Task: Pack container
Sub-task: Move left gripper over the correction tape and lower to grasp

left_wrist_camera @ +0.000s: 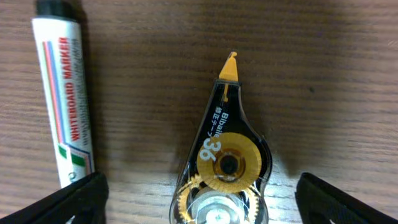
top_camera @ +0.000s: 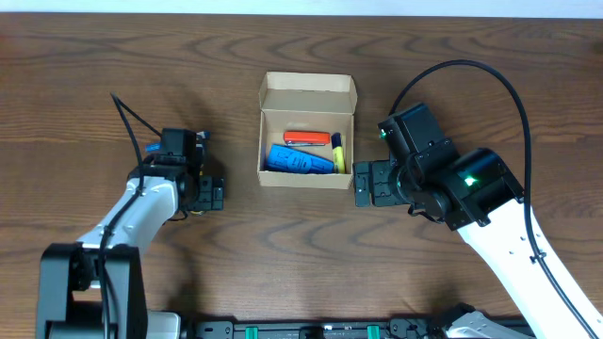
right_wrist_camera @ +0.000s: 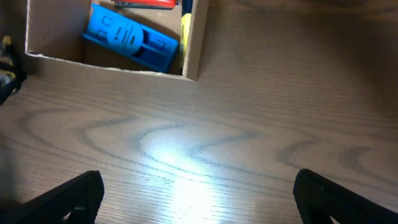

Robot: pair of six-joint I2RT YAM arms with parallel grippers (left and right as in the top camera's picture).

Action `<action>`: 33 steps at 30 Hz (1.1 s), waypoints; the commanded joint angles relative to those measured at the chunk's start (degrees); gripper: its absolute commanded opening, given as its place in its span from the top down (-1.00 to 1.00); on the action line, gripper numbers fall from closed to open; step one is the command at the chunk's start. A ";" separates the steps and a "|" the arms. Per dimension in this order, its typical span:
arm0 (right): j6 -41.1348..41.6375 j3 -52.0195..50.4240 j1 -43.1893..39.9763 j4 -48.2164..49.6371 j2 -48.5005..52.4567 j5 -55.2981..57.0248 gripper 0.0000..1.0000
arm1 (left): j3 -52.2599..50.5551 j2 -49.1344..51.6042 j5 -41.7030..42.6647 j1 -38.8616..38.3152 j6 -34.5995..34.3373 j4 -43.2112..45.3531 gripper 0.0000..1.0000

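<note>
The container (top_camera: 307, 132) is a small tan cardboard box at the table's middle, its flap lid open at the back. A blue item (top_camera: 300, 160), a red item (top_camera: 304, 138) and a yellow item (top_camera: 337, 151) lie inside. My left gripper (top_camera: 205, 193) hovers left of the box, open. In the left wrist view a black and yellow correction tape dispenser (left_wrist_camera: 227, 162) lies between its fingers (left_wrist_camera: 68, 202), untouched, with a whiteboard marker (left_wrist_camera: 65, 106) beside it. My right gripper (top_camera: 364, 184) is open just right of the box, over bare wood (right_wrist_camera: 199, 199). The box corner (right_wrist_camera: 193, 43) shows ahead.
The table is dark brown wood (top_camera: 283, 245). Black cables loop from both arms, the right one (top_camera: 471, 71) arching high behind the right arm. In the overhead view the marker and the dispenser are hidden under the left gripper.
</note>
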 commanded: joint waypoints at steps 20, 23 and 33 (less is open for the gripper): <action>-0.59 0.42 0.20 -0.07 -0.57 0.20 -0.99 | -0.04 4.46 -1.01 0.09 -0.87 0.92 0.16; -0.59 0.42 0.20 -0.09 -0.57 0.20 -0.99 | 0.94 3.82 -0.98 0.09 -2.64 -0.66 0.30; -0.59 0.42 0.20 -0.07 -0.57 0.20 -0.99 | 10.73 -1.27 -0.98 -0.31 -10.27 -11.78 0.75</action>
